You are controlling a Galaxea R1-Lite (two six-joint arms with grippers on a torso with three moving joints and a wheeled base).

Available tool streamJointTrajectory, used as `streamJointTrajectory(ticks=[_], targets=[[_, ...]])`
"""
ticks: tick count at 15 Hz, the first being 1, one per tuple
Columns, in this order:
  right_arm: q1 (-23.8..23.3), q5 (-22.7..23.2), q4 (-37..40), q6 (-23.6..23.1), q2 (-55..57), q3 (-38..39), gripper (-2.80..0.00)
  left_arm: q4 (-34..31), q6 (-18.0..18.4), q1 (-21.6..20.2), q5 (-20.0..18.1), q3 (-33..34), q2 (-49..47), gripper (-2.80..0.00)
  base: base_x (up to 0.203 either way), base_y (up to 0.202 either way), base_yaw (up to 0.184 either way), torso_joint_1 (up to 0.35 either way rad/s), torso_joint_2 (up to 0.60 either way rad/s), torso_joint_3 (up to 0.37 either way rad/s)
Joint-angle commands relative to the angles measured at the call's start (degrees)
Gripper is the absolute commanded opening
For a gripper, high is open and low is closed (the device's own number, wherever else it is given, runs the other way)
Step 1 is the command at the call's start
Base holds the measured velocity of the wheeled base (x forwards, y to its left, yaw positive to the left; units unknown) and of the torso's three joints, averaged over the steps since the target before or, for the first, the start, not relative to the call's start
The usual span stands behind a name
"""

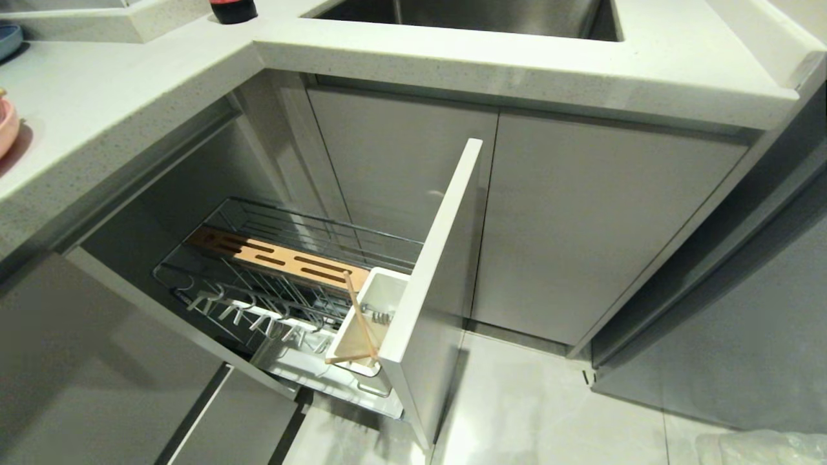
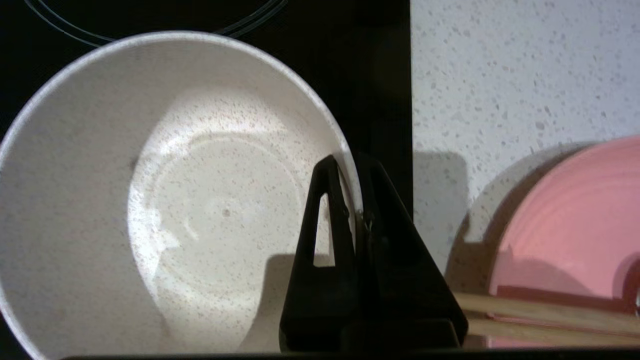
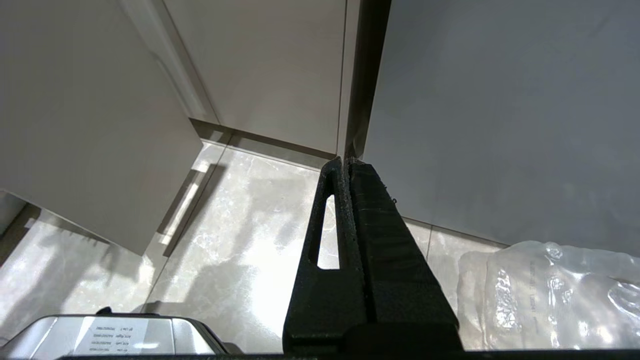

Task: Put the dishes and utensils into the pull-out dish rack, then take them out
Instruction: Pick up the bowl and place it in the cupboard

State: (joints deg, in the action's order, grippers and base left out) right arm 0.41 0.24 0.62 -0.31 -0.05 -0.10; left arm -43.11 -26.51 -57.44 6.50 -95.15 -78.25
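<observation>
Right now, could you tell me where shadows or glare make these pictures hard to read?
Left wrist view: a bright patch inside the round cream-white bowl, gripped by the left gripper, whose shadow darkens the bowl's inside. Head view: the chrome wire pull-out dish rack sits in cabinet shade. Right wrist view: unevenly lit, with sheen on the floor tiles.

bowl [image 2: 150, 200]: cream-white, finely speckled brown inside
plate [image 2: 575, 225]: salmon-pink, ringed in faint concentric bands
chopsticks [image 1: 359, 323]: pale wood
slotted wooden strip [image 1: 278, 258]: tan, marked with dark slots
utensil cup [image 1: 368, 320]: white
front panel [image 1: 433, 278]: pale grey
countertop [image 1: 517, 71]: off-white, flecked with fine grey specks
left gripper [image 2: 356, 172]: black
right gripper [image 3: 346, 167]: black
</observation>
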Motion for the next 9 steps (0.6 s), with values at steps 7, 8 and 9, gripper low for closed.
streamJointTrajectory(ticks=[7,8,9], targets=[[0.0,0.0,0.0,0.0,0.0,0.0,-2.80,-0.3,0.3,0.4,-3.9,-3.2,6.8,-2.80,0.000,0.000,0.000,0.000,0.00,0.000],[0.0,0.0,0.0,0.0,0.0,0.0,-2.80,-0.6,1.1,1.8,-5.4,-3.4,8.4,-2.80,0.000,0.000,0.000,0.000,0.00,0.000],[0.0,0.0,0.0,0.0,0.0,0.0,-2.80,-1.2,2.2,4.1,-6.4,-3.5,9.9,-2.80,0.000,0.000,0.000,0.000,0.00,0.000]])
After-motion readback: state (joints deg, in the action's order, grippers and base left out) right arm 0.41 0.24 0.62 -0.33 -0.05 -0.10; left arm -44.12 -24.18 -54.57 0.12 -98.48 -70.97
